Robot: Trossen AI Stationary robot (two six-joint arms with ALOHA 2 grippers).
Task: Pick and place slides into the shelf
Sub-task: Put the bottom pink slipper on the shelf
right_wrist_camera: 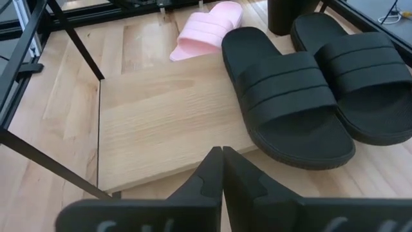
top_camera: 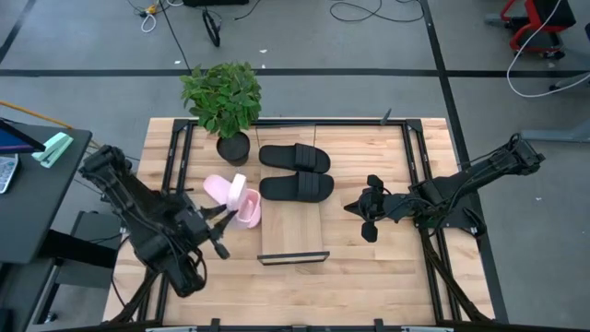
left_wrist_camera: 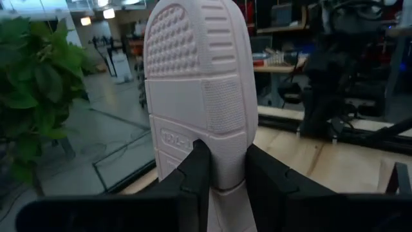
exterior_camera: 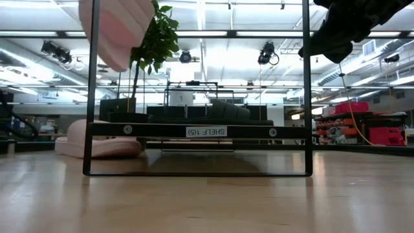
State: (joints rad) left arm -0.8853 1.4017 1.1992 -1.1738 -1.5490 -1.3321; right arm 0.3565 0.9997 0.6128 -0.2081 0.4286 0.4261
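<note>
My left gripper (top_camera: 224, 218) is shut on a pale pink slide (left_wrist_camera: 199, 84) and holds it above the table, left of the shelf (top_camera: 293, 242). The second pink slide (top_camera: 218, 189) lies flat on the table beside it. Two black slides (top_camera: 295, 158) (top_camera: 297, 187) lie side by side on the far part of the shelf's wood board (right_wrist_camera: 167, 122). To the right of the shelf, my right gripper (right_wrist_camera: 222, 169) hovers shut with nothing in it. My left gripper pinches one side edge of the pink slide (left_wrist_camera: 226, 169) between its two fingers (left_wrist_camera: 195, 169). The fingers point level, coming from the table's left. The ribbed white sole faces the wrist camera. The slide stands up past the fingers, lifted clear of the table (exterior_camera: 118, 32).
A potted plant (top_camera: 224, 100) stands at the table's far edge, just beyond the pink slides. The shelf's black end bar (exterior_camera: 197, 131) crosses the near end of the board. The near half of the board is bare wood.
</note>
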